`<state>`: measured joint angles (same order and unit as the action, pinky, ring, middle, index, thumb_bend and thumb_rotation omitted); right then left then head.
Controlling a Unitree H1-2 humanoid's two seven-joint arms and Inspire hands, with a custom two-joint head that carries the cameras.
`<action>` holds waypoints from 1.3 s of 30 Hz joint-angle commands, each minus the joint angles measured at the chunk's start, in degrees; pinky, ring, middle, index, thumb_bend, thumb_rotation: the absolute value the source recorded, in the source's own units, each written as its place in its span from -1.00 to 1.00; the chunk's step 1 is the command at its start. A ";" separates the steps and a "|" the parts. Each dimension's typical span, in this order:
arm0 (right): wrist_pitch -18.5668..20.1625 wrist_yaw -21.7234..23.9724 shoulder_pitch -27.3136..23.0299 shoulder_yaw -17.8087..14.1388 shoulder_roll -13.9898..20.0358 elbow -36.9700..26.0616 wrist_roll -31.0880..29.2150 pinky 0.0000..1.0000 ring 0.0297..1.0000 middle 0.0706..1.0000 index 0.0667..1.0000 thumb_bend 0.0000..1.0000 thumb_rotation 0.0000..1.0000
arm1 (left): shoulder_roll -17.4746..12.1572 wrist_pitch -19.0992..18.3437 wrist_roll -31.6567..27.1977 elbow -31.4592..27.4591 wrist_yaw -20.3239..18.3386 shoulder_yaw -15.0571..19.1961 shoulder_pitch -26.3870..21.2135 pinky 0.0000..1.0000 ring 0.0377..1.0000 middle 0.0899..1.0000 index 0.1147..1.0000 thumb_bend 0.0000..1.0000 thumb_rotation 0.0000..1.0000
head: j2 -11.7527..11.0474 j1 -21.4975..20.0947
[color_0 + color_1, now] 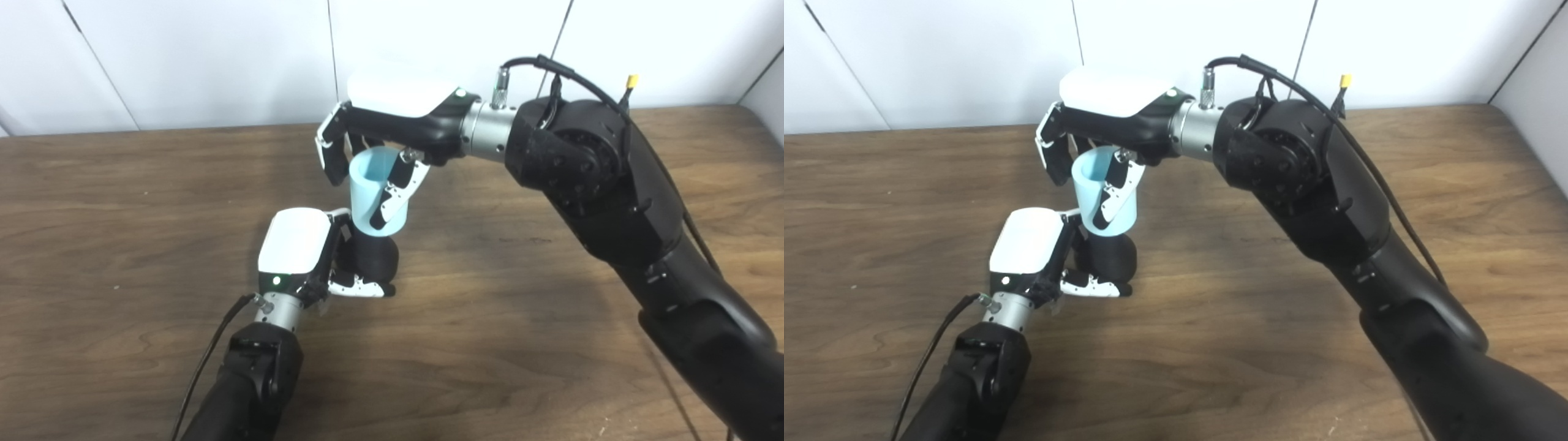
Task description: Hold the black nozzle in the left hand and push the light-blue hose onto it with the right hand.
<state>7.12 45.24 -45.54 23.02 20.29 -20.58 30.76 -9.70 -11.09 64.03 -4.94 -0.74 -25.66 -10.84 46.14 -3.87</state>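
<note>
- My left hand (306, 251) is wrapped around the black nozzle (375, 257), low and from the side, holding it upright just above the table (122, 214).
- My right hand (380, 141) comes in from above and grasps the light-blue hose (367, 196), fingers on its far wall, thumb across the near one.
- The hose sits on top of the nozzle, its lower rim touching the nozzle's shoulder and leaning a little; I can't tell how far it has slid on.
- The hose looks light, thin-walled and a bit springy, so I'd guess a hard squeeze would oval the mouth and jam it.
- I judge the best hold is mid-wall, pushing straight down the nozzle's axis.
- The nozzle looks stiff and smooth, and may twist in my left hand.
</note>
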 commanded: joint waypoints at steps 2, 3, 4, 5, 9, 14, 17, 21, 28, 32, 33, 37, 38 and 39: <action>-0.49 -0.43 -1.60 0.04 -0.20 -1.24 0.03 -0.40 -0.22 0.03 -0.08 -0.02 -1.00 | 0.61 0.08 0.01 -0.25 -1.90 -1.01 0.29 -0.06 -0.07 -0.28 -0.13 0.05 -1.00 | 0.34 -0.13; -0.13 -0.33 -1.51 0.15 -0.34 -1.40 0.31 -0.40 -0.23 0.02 -0.07 -0.02 -1.00 | 0.59 0.12 -0.09 -0.34 -1.93 -0.98 0.32 -0.05 -0.06 -0.28 -0.13 0.05 -1.00 | 0.33 -0.12; 0.03 -0.35 -1.36 0.20 -0.47 -1.45 0.38 -0.39 -0.23 0.02 -0.07 -0.02 -1.00 | 0.59 0.22 -0.23 -0.30 -1.80 -0.94 0.34 -0.05 -0.06 -0.28 -0.14 0.05 -1.00 | 0.33 -0.12; -0.01 -0.49 -1.17 0.19 -0.60 -1.44 0.31 -0.36 -0.23 0.00 -0.09 -0.01 -1.00 | 0.61 0.34 -0.30 -0.20 -1.54 -0.92 0.36 -0.04 -0.05 -0.27 -0.13 0.05 -1.00 | 0.33 -0.12; -0.14 -1.14 -0.32 0.08 -1.12 -1.52 0.53 -0.36 -0.23 0.00 -0.08 -0.01 -1.00 | 0.73 0.12 0.05 -0.28 -1.62 -1.03 0.37 -0.03 -0.06 -0.27 -0.13 0.05 -1.00 | 0.48 0.07; -0.22 -2.05 0.86 -0.24 -1.64 -1.35 0.27 -0.38 -0.22 0.04 -0.08 -0.02 -1.00 | 0.80 -0.08 0.15 -0.47 -1.90 -1.06 0.39 -0.01 -0.04 -0.25 -0.13 0.05 -1.00 | 0.57 0.01; -0.40 -2.73 1.33 -0.19 -1.65 -1.15 0.29 -0.38 -0.23 0.03 -0.07 -0.01 -1.00 | 0.80 -0.24 0.43 -0.46 -1.98 -1.14 0.37 -0.02 -0.05 -0.26 -0.13 0.05 -1.00 | 0.60 0.11; -1.84 -4.57 2.26 -0.39 -1.53 -0.43 -0.07 -0.36 -0.22 0.03 -0.08 -0.01 -1.00 | 0.74 0.04 0.14 -0.58 -2.01 -1.02 0.43 -0.03 -0.05 -0.26 -0.14 0.05 -1.00 | 0.72 0.12; -2.54 -6.22 2.73 -0.62 -1.62 0.36 -0.31 -0.34 -0.23 0.00 -0.09 -0.01 -1.00 | 0.69 0.11 0.48 -0.62 -1.86 -1.09 0.46 -0.12 -0.09 -0.28 -0.14 0.05 -1.00 | 0.89 0.16; -3.03 -6.78 3.05 -0.53 -1.54 1.07 -0.29 -0.30 -0.24 -0.02 -0.11 0.00 -1.00 | 0.86 -0.12 0.50 -0.77 -2.16 -1.01 0.47 -0.04 -0.06 -0.26 -0.14 0.05 -1.00 | 1.00 0.17; -3.12 -6.83 3.15 -0.48 -1.48 1.21 -0.26 -0.30 -0.24 -0.02 -0.11 0.00 -1.00 | 0.88 -0.15 0.48 -0.79 -2.22 -1.00 0.46 -0.04 -0.06 -0.26 -0.14 0.05 -1.00 | 1.00 0.17; -2.96 -6.68 3.46 -0.21 -1.33 1.38 0.02 -0.32 -0.23 -0.02 -0.11 0.00 -1.00 | 0.91 -0.45 0.71 -0.85 -2.48 -1.04 0.44 -0.01 -0.04 -0.25 -0.14 0.05 -1.00 | 1.04 0.22; -2.93 -6.64 3.48 -0.14 -1.30 1.40 0.10 -0.32 -0.23 -0.02 -0.11 0.00 -1.00 | 0.90 -0.51 0.74 -0.88 -2.58 -1.06 0.43 -0.01 -0.04 -0.25 -0.13 0.05 -1.00 | 1.04 0.22; -2.84 -6.58 3.48 -0.11 -1.30 1.39 0.09 -0.32 -0.23 -0.02 -0.11 0.00 -1.00 | 0.87 -0.47 0.66 -0.90 -2.65 -1.07 0.41 -0.01 -0.05 -0.26 -0.13 0.05 -1.00 | 1.04 0.22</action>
<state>4.37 38.56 -41.66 22.75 18.80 -19.71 30.58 -9.50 -11.70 65.17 -5.00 -1.05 -25.78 -10.82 47.11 -3.60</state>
